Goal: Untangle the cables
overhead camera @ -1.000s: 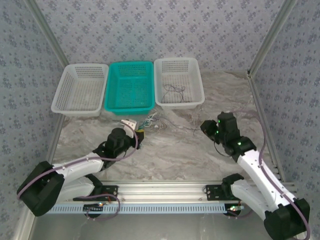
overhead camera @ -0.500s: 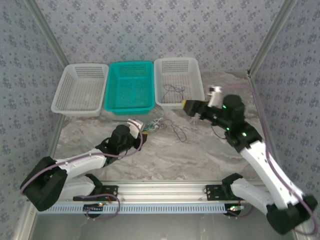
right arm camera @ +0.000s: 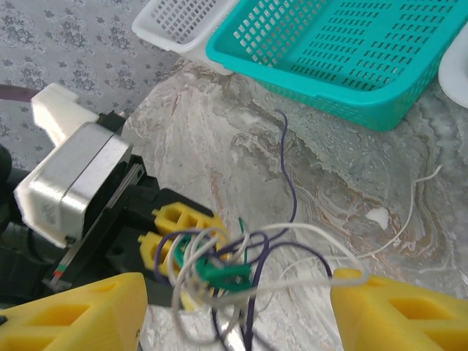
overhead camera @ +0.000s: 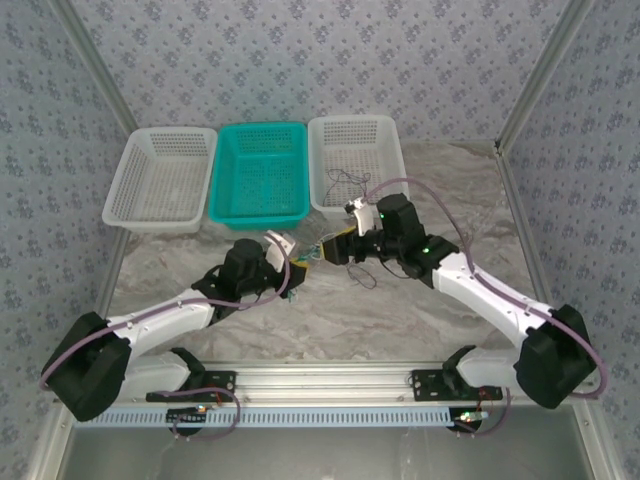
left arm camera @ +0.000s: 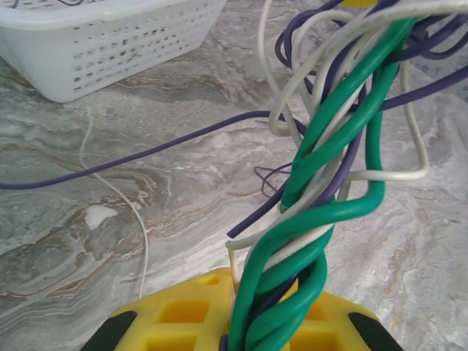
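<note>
The cables [left arm camera: 322,183] are a twisted bundle of green, whitish and dark purple wires rising from between my left gripper's [left arm camera: 245,333] yellow fingers, which are shut on them. From above, that left gripper [overhead camera: 292,262] sits mid-table with the tangle [overhead camera: 312,250] just beyond it. My right gripper [overhead camera: 335,246] faces it from the right. In the right wrist view its fingers [right arm camera: 80,314] stand wide apart, open, on either side of the loose loops of the tangle [right arm camera: 227,267] without closing on them. One purple strand [overhead camera: 363,273] trails on the table.
Three baskets stand in a row at the back: white [overhead camera: 160,180], teal [overhead camera: 258,172] and white [overhead camera: 358,160], the last with a thin dark wire [overhead camera: 346,181] inside. A thin white wire [left arm camera: 135,219] lies on the marble. The teal basket [right arm camera: 351,44] is just beyond the tangle.
My right arm has swung from the right side of the table across to the tangle, with its jaws open. The left gripper, still shut on the cables, has shifted slightly to the right.
</note>
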`<state>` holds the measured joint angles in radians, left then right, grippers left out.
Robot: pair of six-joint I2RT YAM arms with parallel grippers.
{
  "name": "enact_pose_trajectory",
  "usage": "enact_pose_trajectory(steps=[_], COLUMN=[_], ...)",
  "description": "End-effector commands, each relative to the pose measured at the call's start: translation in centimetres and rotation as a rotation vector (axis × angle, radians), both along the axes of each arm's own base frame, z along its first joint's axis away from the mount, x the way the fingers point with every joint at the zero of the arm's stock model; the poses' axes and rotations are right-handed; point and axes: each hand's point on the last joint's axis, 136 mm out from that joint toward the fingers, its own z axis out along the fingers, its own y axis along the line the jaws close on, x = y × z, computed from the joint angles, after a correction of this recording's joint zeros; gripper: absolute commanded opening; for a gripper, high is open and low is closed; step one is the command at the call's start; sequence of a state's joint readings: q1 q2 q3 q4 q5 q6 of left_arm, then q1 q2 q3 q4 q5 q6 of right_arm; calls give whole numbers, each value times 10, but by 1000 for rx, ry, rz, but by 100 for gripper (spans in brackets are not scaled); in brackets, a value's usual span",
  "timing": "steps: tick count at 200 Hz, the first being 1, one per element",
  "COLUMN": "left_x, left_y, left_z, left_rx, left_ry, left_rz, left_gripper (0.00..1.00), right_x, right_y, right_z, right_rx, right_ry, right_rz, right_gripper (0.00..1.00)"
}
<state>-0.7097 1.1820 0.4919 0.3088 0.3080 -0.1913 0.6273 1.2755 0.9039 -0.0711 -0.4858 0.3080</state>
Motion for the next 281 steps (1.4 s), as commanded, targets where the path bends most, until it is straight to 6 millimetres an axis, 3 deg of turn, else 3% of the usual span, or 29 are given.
enact_pose_trajectory(steps=[1,10,33,48,72,83,96,106,126,150,179,197,220,247,281], left_x=[-2,-1,7,21,38,37,32,28,22,24,27,30,37,50,63], left_y=[-15,-15,-8,14,70,86,88,83,72,83,104,112,100,79,67], left_z=[23,25,25,16,-13,-25,-33,-31,-15,13,75,111,134,160,165], left_rx=[-48,-49,-16,52,192,218,204,169,66,-107,-466,-559,-566,-719,-759], left_ry=[-12,-18,-40,-67,-102,-94,-66,-47,-21,44,178,235,368,469,544], left_rz=[-62,-61,-4,132,412,466,456,426,392,444,436,420,348,227,185], left_gripper=[0,0,0,0,0,3,14,25,43,53,59,61,62,69,79], right_x=[1,0,6,22,48,53,47,35,20,30,28,15,-3,-9,-21], right_y=[21,27,30,16,-34,-53,-55,-42,-22,-29,-34,-29,-17,-9,5], right_z=[10,9,8,20,67,81,93,97,86,71,64,61,63,70,78], right_rx=[67,71,87,150,426,474,441,375,279,300,233,131,59,79,114], right_ry=[-31,-22,2,30,40,36,16,-23,-31,3,-74,-189,-342,-355,-365], right_rz=[64,85,83,-11,-209,-266,-244,-174,-94,-150,-160,-96,-2,42,109], right_gripper=[65,52,0,0,0,0,0,0,0,0,0,0,0,0,0])
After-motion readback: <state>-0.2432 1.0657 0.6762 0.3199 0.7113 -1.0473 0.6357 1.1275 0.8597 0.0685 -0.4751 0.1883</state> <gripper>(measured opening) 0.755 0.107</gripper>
